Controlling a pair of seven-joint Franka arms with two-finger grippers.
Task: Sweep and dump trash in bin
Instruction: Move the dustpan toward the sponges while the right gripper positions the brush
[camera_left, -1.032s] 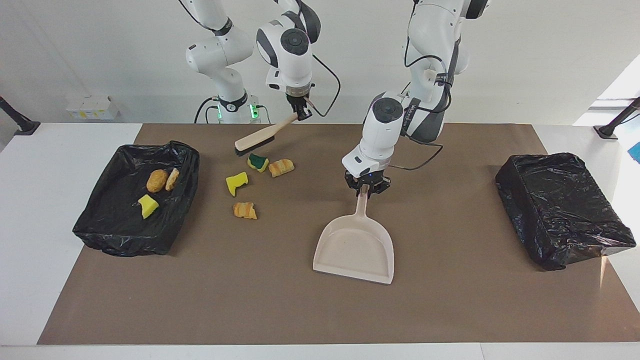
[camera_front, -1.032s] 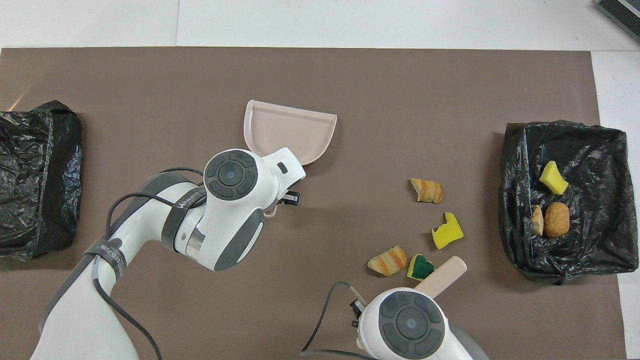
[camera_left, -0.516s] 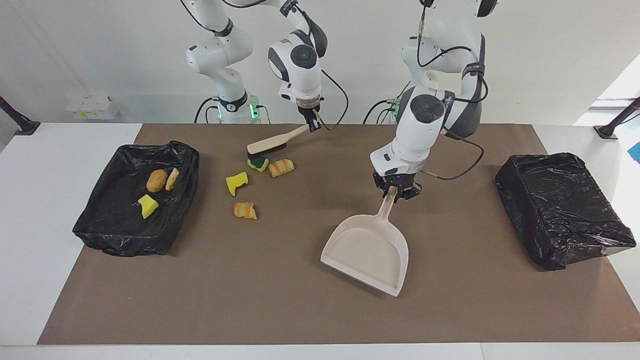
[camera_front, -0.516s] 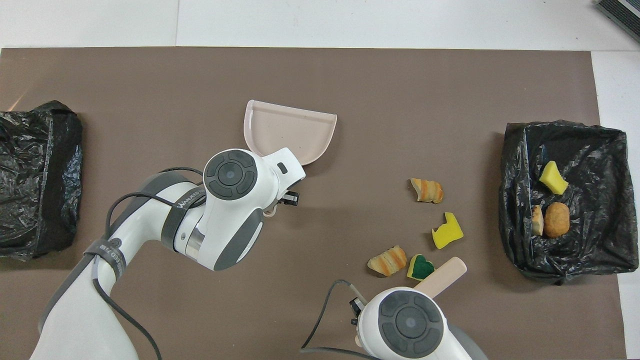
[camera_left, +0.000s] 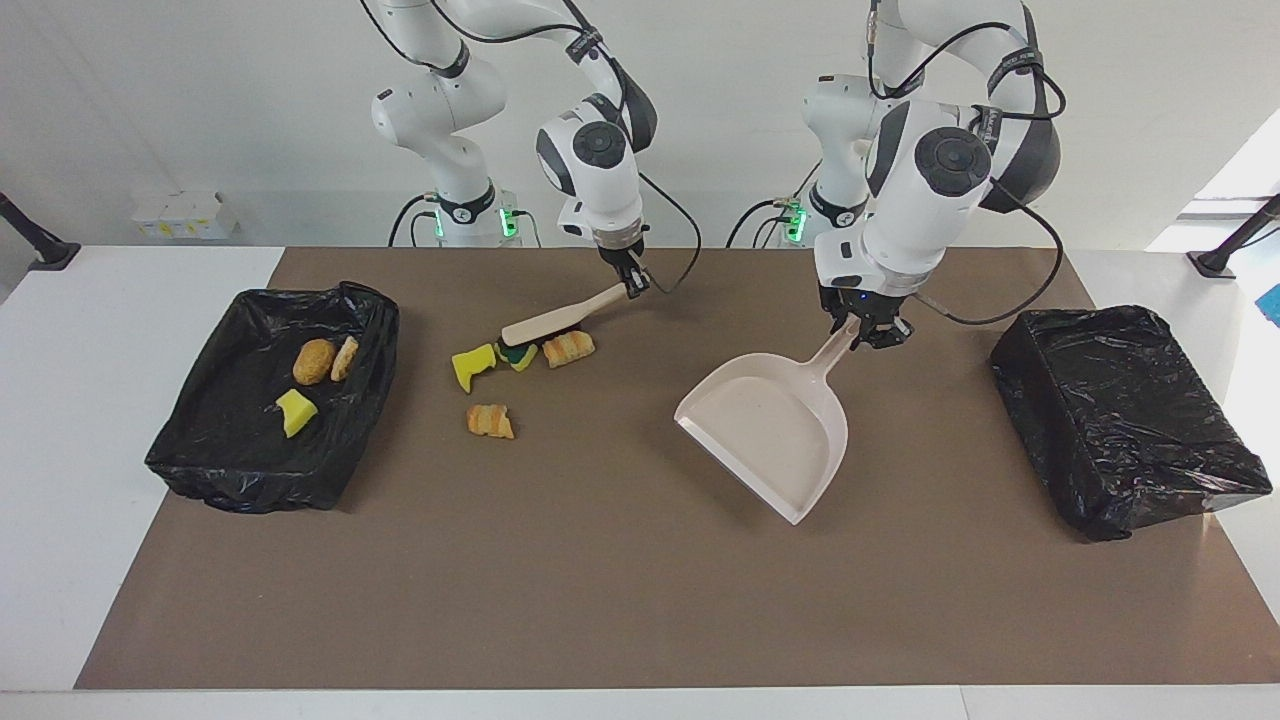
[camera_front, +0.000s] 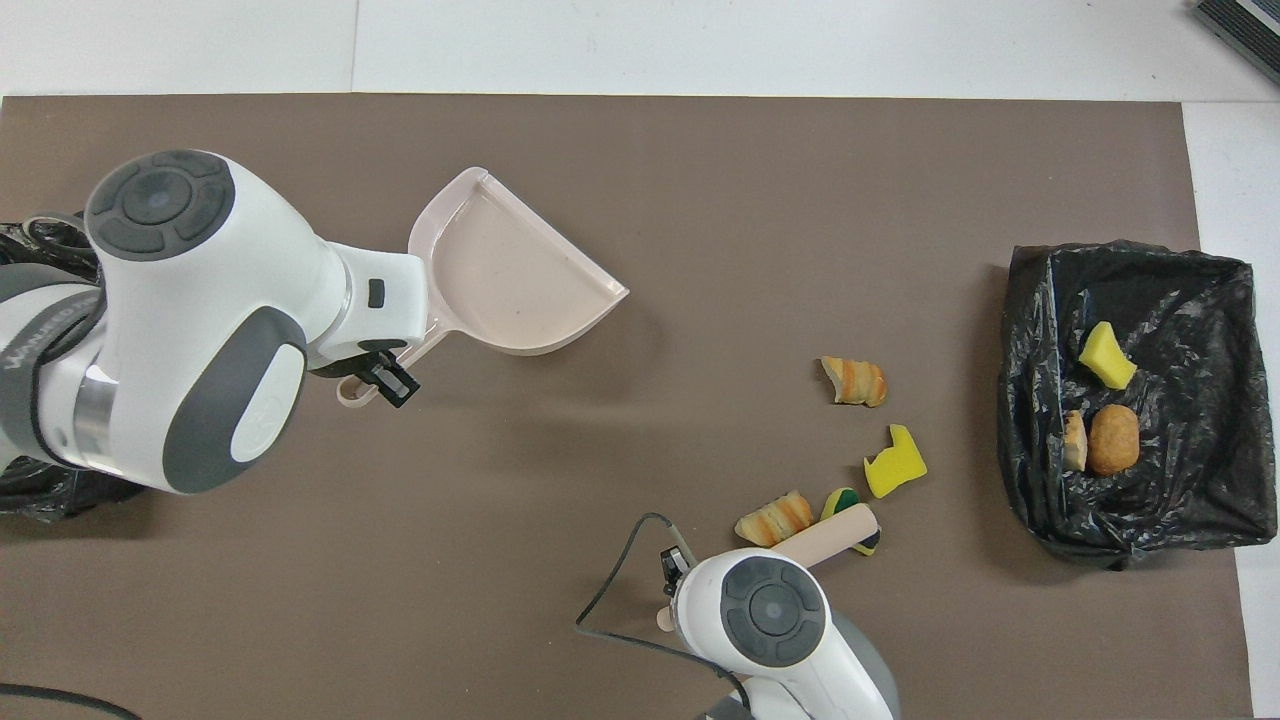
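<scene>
Trash: four scraps loose on the brown mat (camera_left: 620, 600), toward the right arm's end of the table. Striped bread piece (camera_left: 568, 349) and green-topped sponge chunk (camera_left: 517, 355) lie side by side; the brush (camera_left: 560, 317) head sits over the sponge chunk, touching or just above it, cannot tell which. Yellow sponge chunk (camera_left: 473, 365) just beside those. Second bread piece (camera_left: 490, 420) farther from the robots, a little apart.

Three more scraps already in the open black-lined bin (camera_left: 352, 400) at the right arm's end: round brown bread piece (camera_left: 313, 361), thin bread slice (camera_left: 345, 357) touching it, yellow sponge wedge (camera_left: 295, 411) farther from the robots.

Right gripper (camera_left: 634, 283): fingers closed on the brush handle's end, brush angled down toward the scraps.

Left gripper (camera_left: 866, 331): clamped on the handle of the beige dustpan (camera_left: 770, 425). Pan slants down from the gripper toward mid-mat, well apart from the loose scraps.

Second black bin (camera_left: 1120, 410) at the left arm's end of the table; contents not visible.
</scene>
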